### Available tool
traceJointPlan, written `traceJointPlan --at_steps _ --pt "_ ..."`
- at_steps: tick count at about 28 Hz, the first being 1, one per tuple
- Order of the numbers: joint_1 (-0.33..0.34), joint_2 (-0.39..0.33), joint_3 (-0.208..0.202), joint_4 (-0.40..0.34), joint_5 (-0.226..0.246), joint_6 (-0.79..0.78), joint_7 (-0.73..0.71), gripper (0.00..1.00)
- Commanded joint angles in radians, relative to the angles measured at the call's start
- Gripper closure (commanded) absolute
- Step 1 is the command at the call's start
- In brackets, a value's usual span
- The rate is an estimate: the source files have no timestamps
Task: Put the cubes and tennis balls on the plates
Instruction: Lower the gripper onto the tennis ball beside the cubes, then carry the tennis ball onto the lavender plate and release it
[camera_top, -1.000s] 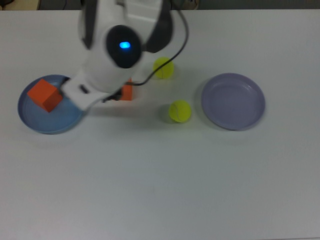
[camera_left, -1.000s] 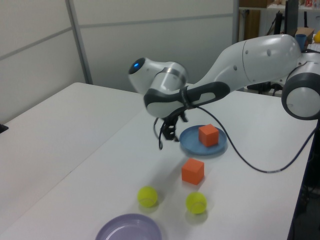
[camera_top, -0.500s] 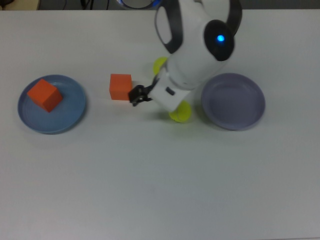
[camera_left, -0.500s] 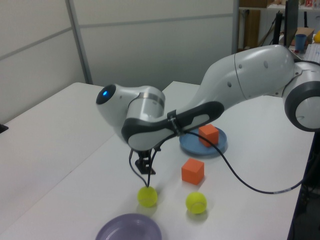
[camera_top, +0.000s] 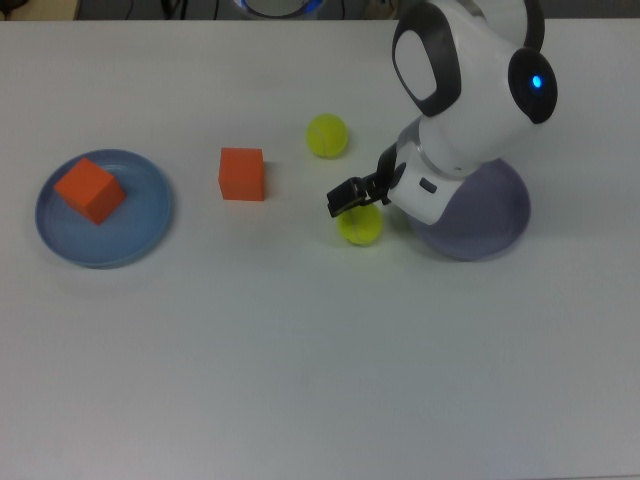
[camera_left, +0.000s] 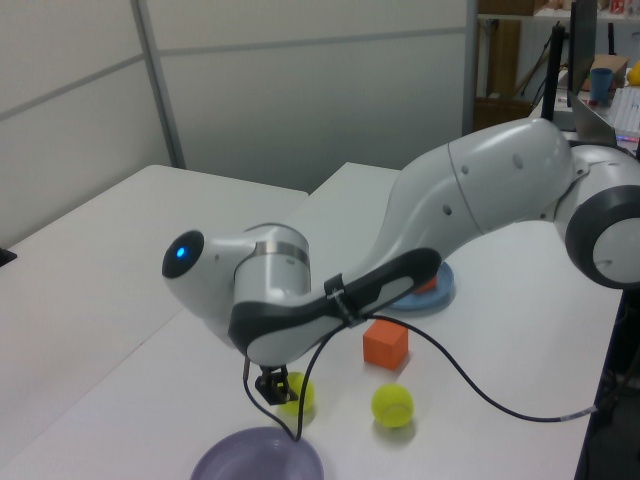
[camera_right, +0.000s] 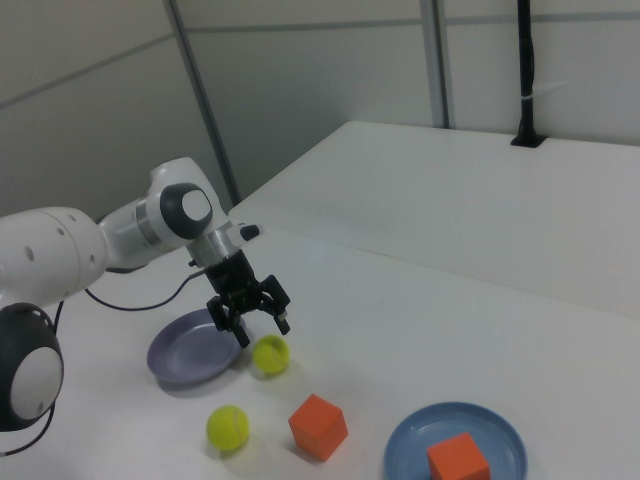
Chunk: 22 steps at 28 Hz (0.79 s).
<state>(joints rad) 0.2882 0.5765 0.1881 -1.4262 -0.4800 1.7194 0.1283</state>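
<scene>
Having left the loose cube (camera_top: 242, 174), tool (camera_right: 261, 329) hovers over 1 ball (camera_right: 270, 355).

White rounded arm (camera_left: 470, 200) with dark grey joint bands, a blue light, black cable, black hand (camera_right: 248, 315).

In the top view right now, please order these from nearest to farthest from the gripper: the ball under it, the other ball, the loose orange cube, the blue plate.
Measured from the gripper in the top view:
1. Tennis ball under it, just below the jaws.
2. Other tennis ball, above and slightly to the top view's left.
3. Loose orange cube, farther left on the table.
4. Blue plate, far left, holding the second cube.
</scene>
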Motion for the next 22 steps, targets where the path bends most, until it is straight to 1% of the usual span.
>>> traceJointPlan --at_steps 1,5,7,8,9,10,11,12,13,20,22 --pt "0.005 0.031 -0.004 -0.013 -0.043 0.068 0.033 0.0" --pt "0.005 0.049 -0.004 -0.013 -0.066 0.072 0.033 0.0" --pt "0.005 0.051 -0.004 -0.019 -0.069 0.072 0.033 0.0" --pt "0.005 0.051 -0.004 -0.023 -0.069 0.072 0.033 0.05" --pt "0.005 0.051 -0.004 -0.025 -0.069 0.072 0.031 0.19" --pt "0.006 0.051 -0.004 -0.025 -0.071 0.072 0.031 0.35" --pt "0.006 0.051 -0.004 -0.025 -0.068 0.072 0.033 0.74" --pt "0.008 0.051 -0.004 -0.025 -0.066 0.072 0.034 0.9" --pt "0.008 0.051 -0.004 -0.025 -0.065 0.072 0.034 1.0" --pt "0.011 0.043 -0.001 -0.019 -0.055 0.071 0.051 1.0" --pt "0.011 0.029 0.031 -0.013 -0.054 0.068 0.051 1.0"
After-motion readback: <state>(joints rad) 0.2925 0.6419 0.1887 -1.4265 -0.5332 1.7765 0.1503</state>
